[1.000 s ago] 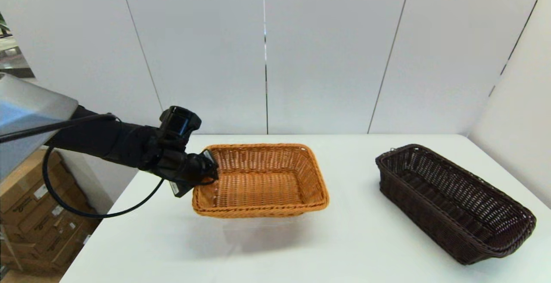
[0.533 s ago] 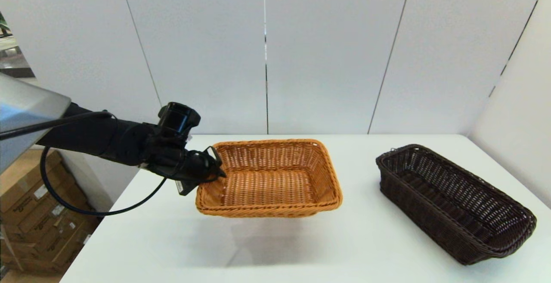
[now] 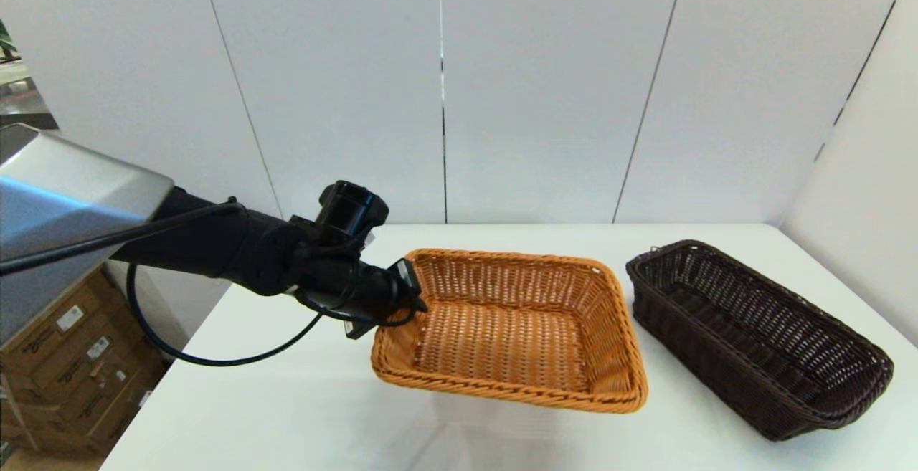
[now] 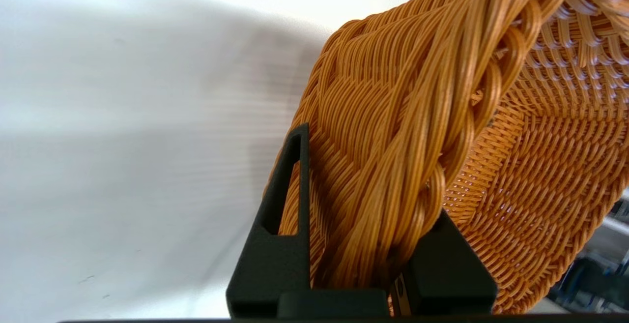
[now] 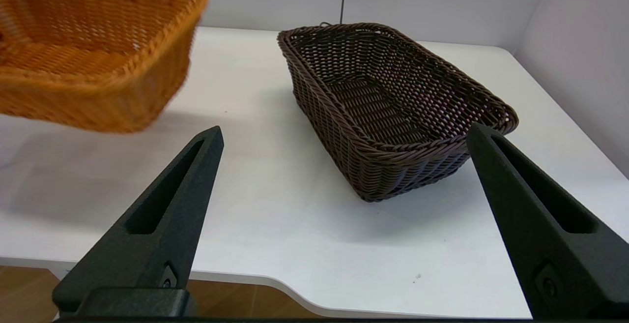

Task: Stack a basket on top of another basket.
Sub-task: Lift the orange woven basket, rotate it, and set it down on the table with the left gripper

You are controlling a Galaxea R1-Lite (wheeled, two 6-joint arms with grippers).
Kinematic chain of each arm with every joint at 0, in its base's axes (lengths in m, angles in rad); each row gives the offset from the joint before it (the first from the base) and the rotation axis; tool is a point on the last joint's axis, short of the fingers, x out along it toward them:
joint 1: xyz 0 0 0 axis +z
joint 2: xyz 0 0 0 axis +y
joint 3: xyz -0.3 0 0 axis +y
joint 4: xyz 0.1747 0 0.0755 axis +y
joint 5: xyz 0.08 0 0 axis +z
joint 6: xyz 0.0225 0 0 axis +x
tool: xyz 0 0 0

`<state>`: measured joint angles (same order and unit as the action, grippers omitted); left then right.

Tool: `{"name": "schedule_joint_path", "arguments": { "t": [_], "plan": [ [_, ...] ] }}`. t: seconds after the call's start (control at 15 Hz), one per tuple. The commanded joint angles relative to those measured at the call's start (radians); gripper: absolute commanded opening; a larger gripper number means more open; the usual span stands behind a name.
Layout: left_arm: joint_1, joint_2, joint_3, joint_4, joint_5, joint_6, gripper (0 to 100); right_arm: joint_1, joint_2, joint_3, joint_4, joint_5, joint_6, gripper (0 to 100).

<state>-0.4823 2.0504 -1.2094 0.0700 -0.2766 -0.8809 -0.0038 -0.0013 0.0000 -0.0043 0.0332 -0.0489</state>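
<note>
My left gripper [image 3: 409,297] is shut on the left braided rim of the orange-tan basket [image 3: 516,327] and holds it in the air above the table, a little tilted. The left wrist view shows the two black fingers [image 4: 277,244] clamped on the orange-tan basket's rim [image 4: 417,131]. The dark brown basket [image 3: 753,335] rests on the table at the right, close to the orange-tan one's right end. In the right wrist view my right gripper [image 5: 344,136] stands open near the table's front edge, facing the dark brown basket [image 5: 388,102], with the orange-tan basket [image 5: 93,52] hanging beyond it.
The white table [image 3: 287,414] ends at a white panel wall at the back and another on the right. Cardboard boxes [image 3: 64,378] stand on the floor beyond the table's left edge.
My left arm has carried the orange-tan basket to the right, toward the dark brown basket, and tilted it slightly. The dark brown basket has stayed in place.
</note>
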Motion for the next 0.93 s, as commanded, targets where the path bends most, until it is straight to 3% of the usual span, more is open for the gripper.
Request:
{"name": "schedule_joint_path", "arguments": {
  "t": [0.07,0.93],
  "plan": [
    [-0.013,0.057,-0.010,-0.001,0.002,-0.007,0,-0.001,0.001,0.000,0.000,0.001,0.000,100],
    [-0.019,0.123,-0.059,0.002,0.063,-0.075,0,-0.001,0.001,0.000,0.000,0.001,0.000,100]
  ]
}}
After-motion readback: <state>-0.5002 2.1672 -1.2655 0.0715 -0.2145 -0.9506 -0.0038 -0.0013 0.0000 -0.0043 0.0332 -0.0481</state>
